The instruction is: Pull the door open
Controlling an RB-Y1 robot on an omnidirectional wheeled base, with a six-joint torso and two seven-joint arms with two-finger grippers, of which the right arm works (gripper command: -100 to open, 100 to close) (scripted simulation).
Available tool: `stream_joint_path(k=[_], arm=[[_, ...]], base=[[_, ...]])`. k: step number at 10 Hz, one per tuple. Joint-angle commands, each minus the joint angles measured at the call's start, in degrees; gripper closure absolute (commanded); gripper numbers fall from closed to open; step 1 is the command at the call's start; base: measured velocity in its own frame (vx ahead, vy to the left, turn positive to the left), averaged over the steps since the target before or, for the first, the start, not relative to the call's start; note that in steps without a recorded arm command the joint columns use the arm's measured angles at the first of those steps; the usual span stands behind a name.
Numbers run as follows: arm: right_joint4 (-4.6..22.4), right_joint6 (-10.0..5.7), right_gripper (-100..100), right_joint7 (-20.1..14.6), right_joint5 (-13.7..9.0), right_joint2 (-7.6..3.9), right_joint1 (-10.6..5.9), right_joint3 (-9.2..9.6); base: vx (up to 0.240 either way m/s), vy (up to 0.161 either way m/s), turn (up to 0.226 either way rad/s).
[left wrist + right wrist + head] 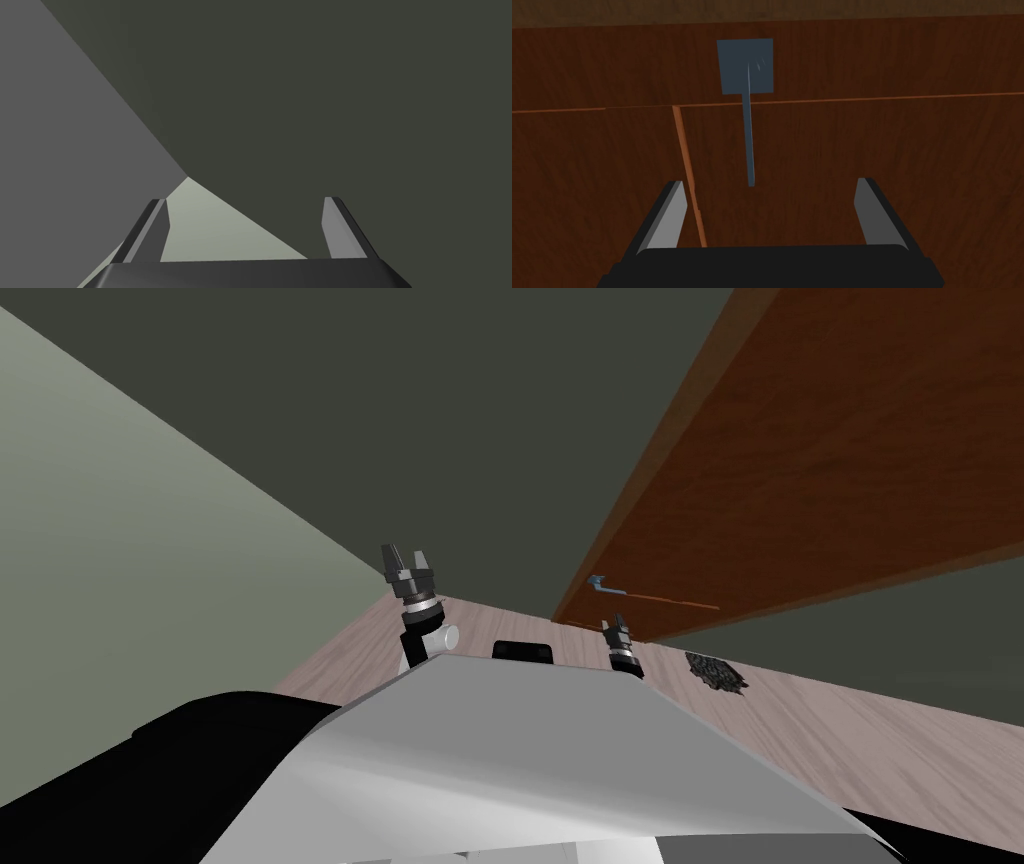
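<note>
- As the head camera looks down, the right gripper (614, 628) stands close under the brown wooden door (820, 458), near the door's edge, with its tips pointing at the panel.
- A blue-grey handle (598, 584) sits on the door just beyond those tips and slightly to their left. From here I cannot tell whether they touch.
- To that gripper's right, a dark scrap (716, 673) lies on the pale plank floor (850, 718), apart from the door.
- The left gripper (406, 560) is raised well to the left of the right one, away from the door, with its tips spread.
- Through the left wrist camera, that gripper's fingers (152, 230) stand wide apart with nothing between them.
- Through the right wrist camera, the right gripper is wide open, and its fingers (672, 220) grip nothing.
- The door faces this gripper squarely, close ahead of the fingertips.
- The handle's square plate (745, 66) is fixed to the door further ahead of the fingers.
- Its thin lever (749, 145) runs from the plate back toward the gripper.
- The lever's tip ends roughly midway between the two fingertips and touches neither.
- One narrow orange groove (687, 165) in the door passes just beside one finger, and another crosses at the plate.
</note>
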Motion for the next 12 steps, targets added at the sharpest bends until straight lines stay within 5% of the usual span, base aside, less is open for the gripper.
stream_joint_path(k=[1, 3, 12], arm=[[1.9, -0.36, -100, -0.3, -0.2, -0.54, -0.18, -0.29], [4.4, -1.07, -100, -0.7, -0.4, -1.04, -0.55, -0.56], [5.0, 1.41, -100, 1.0, -0.8, 0.20, -3.58, -1.41]], base=[[0.124, -0.080, 0.099], [0.144, -0.077, 0.076], [0.153, -0.061, 0.033]])
